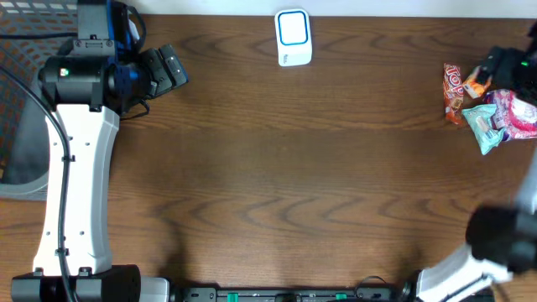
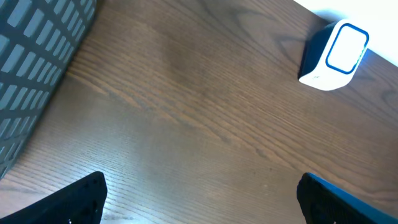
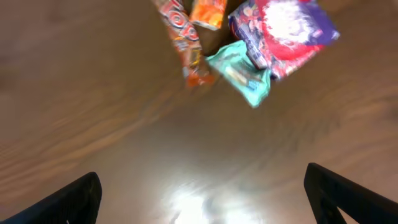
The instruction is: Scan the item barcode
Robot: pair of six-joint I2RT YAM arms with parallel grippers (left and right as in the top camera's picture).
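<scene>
The white scanner (image 1: 294, 38) with a blue-rimmed window stands at the table's far edge; the left wrist view shows the scanner (image 2: 333, 57) at upper right. A pile of snack items lies at the right: a red-orange packet (image 1: 453, 92), a teal packet (image 1: 483, 127) and a pink-purple packet (image 1: 516, 113). My right gripper (image 1: 501, 65) hovers by the pile, open and empty. In the blurred right wrist view my right gripper (image 3: 202, 196) frames bare table, with the teal packet (image 3: 239, 71) and pink-purple packet (image 3: 283, 28) beyond. My left gripper (image 1: 168, 71) (image 2: 202, 199) is open and empty, left of the scanner.
A grey mesh bin (image 1: 21, 109) stands on the table's left side and fills the left wrist view's left edge as the mesh bin (image 2: 31, 62). A small orange packet (image 3: 208, 12) lies in the pile. The wooden table (image 1: 294, 168) spans the view.
</scene>
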